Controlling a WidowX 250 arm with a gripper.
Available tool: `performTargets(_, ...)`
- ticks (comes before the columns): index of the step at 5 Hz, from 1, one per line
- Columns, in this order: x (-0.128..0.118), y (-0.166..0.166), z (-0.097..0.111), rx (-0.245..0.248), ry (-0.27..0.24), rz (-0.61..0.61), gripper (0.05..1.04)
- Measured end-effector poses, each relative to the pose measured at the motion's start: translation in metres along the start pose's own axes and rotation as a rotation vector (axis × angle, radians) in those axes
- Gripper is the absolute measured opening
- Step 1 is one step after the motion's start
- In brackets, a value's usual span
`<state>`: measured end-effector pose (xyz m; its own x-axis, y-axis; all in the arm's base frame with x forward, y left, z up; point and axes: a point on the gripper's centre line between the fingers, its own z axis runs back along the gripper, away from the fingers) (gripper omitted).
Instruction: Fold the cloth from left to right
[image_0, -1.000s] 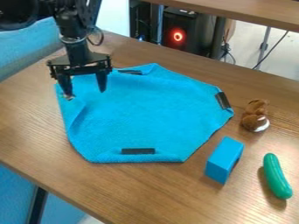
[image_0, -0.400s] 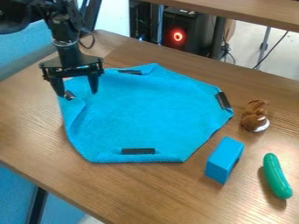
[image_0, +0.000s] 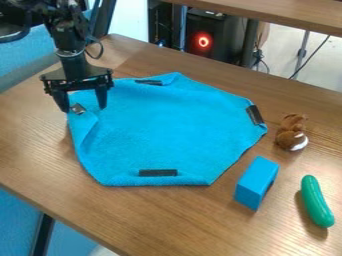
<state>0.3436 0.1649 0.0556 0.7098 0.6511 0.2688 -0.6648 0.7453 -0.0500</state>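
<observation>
My gripper is at the upper left of the camera view, over the cloth's upper-left corner. Its two fingers stand apart, the left one by the cloth's left edge and the right one over the fabric. The blue cloth lies spread on the table, with a crease along its left side. Dark patches show at its top, right and bottom edges, and a small greyish one lies at the upper-left corner between the fingers.
To the right of the cloth are a blue block, a brown and white soft toy and a green toy cucumber. The wooden table's front edge runs along the lower left.
The gripper has shifted left and slightly down toward the cloth's left edge. The greyish patch at the upper-left corner shows more fully. The rest of the cloth looks the same.
</observation>
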Motion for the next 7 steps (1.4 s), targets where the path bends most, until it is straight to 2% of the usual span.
performTargets(2, -0.003, 0.009, -0.004, -0.010, 0.009, -0.006, 0.367)
performTargets(3, -0.006, 0.011, -0.007, -0.020, 0.018, -0.011, 0.159)
performTargets(4, -0.011, 0.015, -0.004, -0.033, 0.027, -0.026, 0.060)
performTargets(5, -0.010, 0.014, 0.009, -0.076, 0.023, -0.048, 0.051)
performTargets(6, -0.010, 0.004, 0.036, -0.148, 0.017, -0.101, 0.051)
performTargets(7, -0.009, -0.024, 0.058, -0.207, 0.054, -0.153, 0.051)
